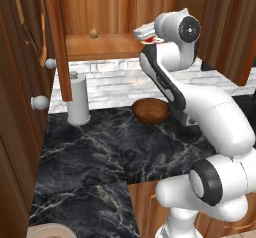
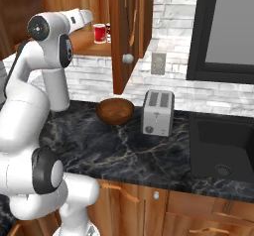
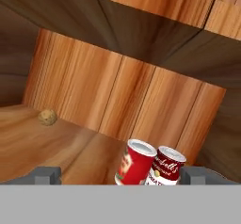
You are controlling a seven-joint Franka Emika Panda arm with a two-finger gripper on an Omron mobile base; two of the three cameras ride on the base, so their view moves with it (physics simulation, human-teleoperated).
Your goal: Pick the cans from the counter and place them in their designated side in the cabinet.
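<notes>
Two cans stand side by side on the cabinet shelf [image 3: 70, 148], toward its right end. One is bright red [image 3: 135, 164]; the other has a dark red-and-white label [image 3: 167, 167]. My gripper [image 3: 121, 175] is open just in front of them, its fingertips [image 3: 44, 175] spread wide to either side, gripping nothing. In the right base view the hand [image 2: 82, 16] reaches into the cabinet [image 2: 84, 46] beside the cans [image 2: 100, 33]. In the left base view the hand [image 1: 145, 31] hides most of a can [image 1: 151, 41]. The black marble counter [image 1: 100, 147] lies below.
A small brown ball [image 3: 47, 117] sits at the shelf's back left. On the counter are a wooden bowl [image 2: 115, 110], a toaster [image 2: 158, 112] and a white cylinder [image 1: 78, 99]. Open cabinet doors [image 2: 124, 31] with round knobs [image 1: 40, 102] flank the opening. A sink [image 2: 223, 146] lies right.
</notes>
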